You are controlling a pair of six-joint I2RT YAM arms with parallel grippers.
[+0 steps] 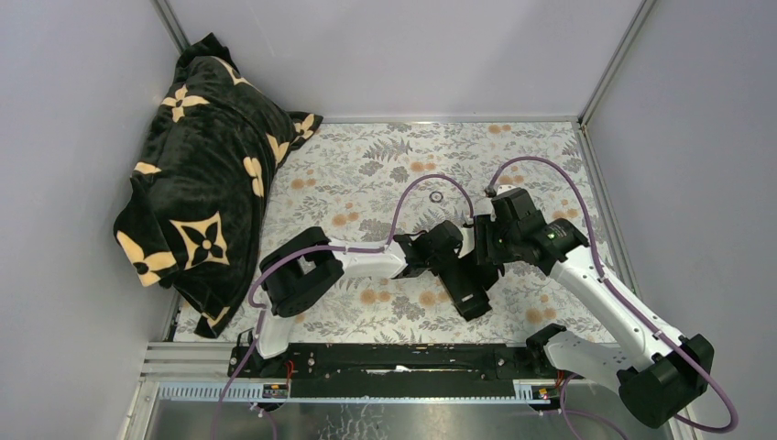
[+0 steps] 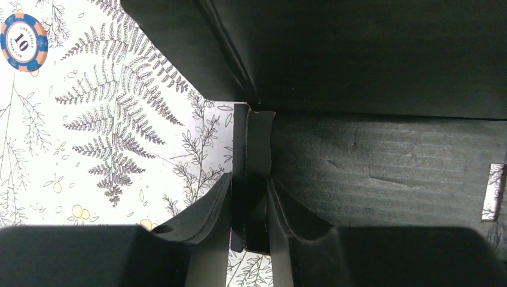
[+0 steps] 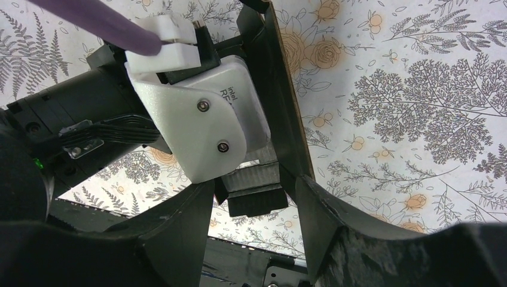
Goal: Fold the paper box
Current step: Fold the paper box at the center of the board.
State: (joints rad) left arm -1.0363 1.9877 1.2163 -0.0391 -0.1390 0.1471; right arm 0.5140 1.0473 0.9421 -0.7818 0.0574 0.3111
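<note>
Right gripper [image 3: 252, 188] stood spread, a white wrist housing [image 3: 203, 125] just beyond its fingers, the paper box [image 3: 281, 101] edge-on against one finger.

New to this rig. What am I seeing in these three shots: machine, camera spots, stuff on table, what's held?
Two robot arms, bolted at a table's near edge. One picture looks down from above and behind them; the other two come from wrist cameras. On the flowered tablecloth are a black blanket with cream flowers and a poker chip. The arms meet over the paper box, thin black card. The left gripper has its jaws partly open around a card flap. The right gripper has its jaws apart beside the card's edge.
</note>
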